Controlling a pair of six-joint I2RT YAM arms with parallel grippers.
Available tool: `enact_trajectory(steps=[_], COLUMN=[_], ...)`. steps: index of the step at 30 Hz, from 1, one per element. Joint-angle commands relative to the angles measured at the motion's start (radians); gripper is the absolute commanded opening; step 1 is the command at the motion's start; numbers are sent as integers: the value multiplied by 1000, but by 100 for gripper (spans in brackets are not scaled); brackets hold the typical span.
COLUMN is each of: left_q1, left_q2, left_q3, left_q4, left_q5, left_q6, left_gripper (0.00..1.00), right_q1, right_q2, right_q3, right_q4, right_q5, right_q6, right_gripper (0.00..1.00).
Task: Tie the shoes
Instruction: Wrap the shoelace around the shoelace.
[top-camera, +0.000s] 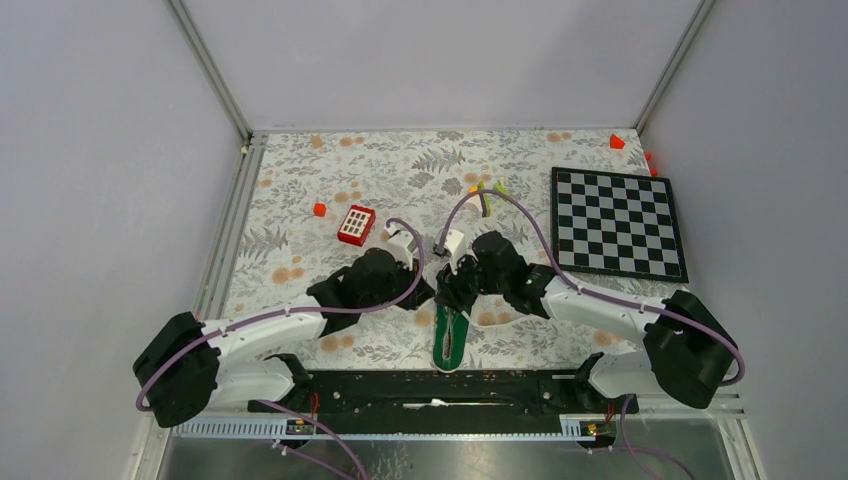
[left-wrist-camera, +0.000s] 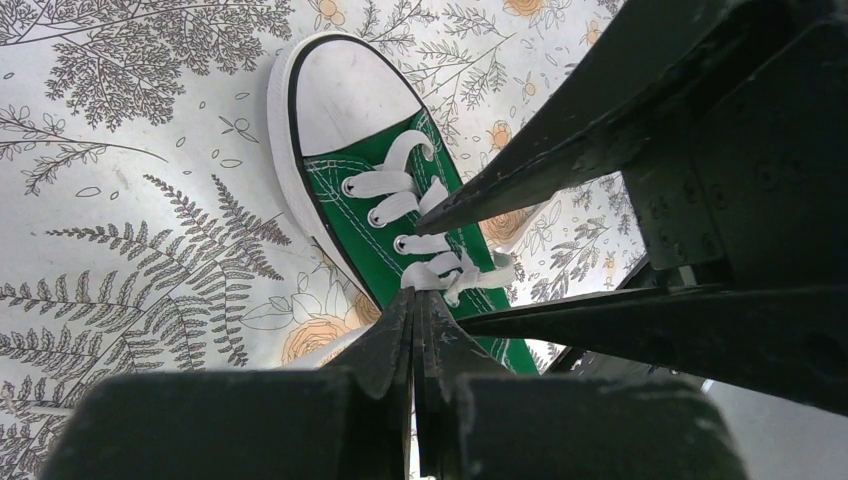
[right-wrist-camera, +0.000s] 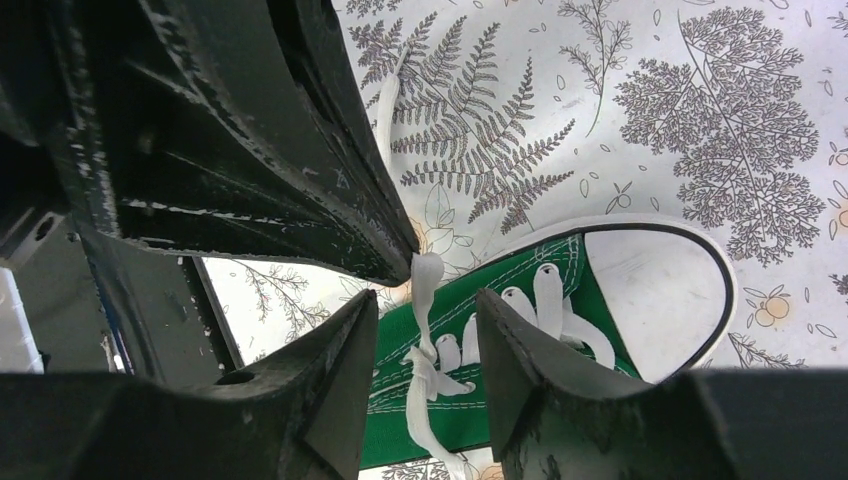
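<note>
Plain grey walls (top-camera: 430, 60), fern-patterned tabletop (top-camera: 400, 165), metal corner posts (top-camera: 210, 70)

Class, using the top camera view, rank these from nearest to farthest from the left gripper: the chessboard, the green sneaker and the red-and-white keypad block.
1. Green sneaker: right at the left gripper, just toward the table's near edge.
2. Red-and-white keypad block: farther back and to the left.
3. Chessboard: well off on the right side.
</note>
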Motion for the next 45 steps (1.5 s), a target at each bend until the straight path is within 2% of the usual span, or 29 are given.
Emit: enact_trajectory(steps=[1,5,10,15,18,19,21,25,29,32,37,42,45], left_q1=[4,4,5,4,10,16,29,37,35,17,-14,-14,-14], left_q2=[4,7,8,10,2,-7,-43,-113,-88,-76,-49,27,58], left_q3=[55,65,70,76,81,79,51,-46,-108,-160,-163,-135,-118], left_q4=[39,27,24,25,-5,-29,-46,39,186,322,358,397,405], left_q5=[12,19,22,26,20,11,-11,-15,21,68,55,51,49], left_q6=[13,18,20,19,55,74,106,145,139,164,250,267,270], left_gripper=[0,0,0,0,15,24,48,66,68,76,76,70,61], right_q1=[10,10,10,10,10,10,10,10,10,10,10,10,10], right_q2=[22,20,18,-30,-87,-108,-141,-166,-171,-169,-168,-166,-171], right_q3=[45,43,37,-15,-76,-96,-134,-182,-198,-192,-180,-170,-165], right_q4=[25,49,66,84,124,138,175,226,244,240,233,225,216], right_q5=[-9,17,21,51,107,128,161,180,186,176,168,164,166], right_q6=[-24,-14,10,44,115,132,167,221,235,242,242,239,235], right_gripper=[44,32,0,0,0,0,0,0,0,0,0,0,0])
